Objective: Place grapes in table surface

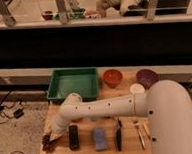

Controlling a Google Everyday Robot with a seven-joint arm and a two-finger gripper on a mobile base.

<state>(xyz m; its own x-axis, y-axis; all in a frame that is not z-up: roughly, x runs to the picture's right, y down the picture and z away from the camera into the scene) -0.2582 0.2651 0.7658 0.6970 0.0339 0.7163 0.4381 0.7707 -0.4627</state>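
The grapes [46, 141], a small dark reddish-purple cluster, are at the front left corner of the light-brown wooden table surface [86, 146]. My gripper [54, 133] is at the end of the white arm [99, 109], which reaches across the table from the right. The gripper is right over the grapes, just up and to their right. I cannot tell whether the grapes rest on the wood or hang in the gripper. A black block [73, 136] lies just right of the gripper.
A blue sponge [99, 138], a black utensil [118, 135] and light utensils [140, 130] lie along the front. A green tray [73, 83], an orange bowl [112, 76], a purple bowl [147, 77] and a white disc [137, 88] stand at the back. A railing runs behind.
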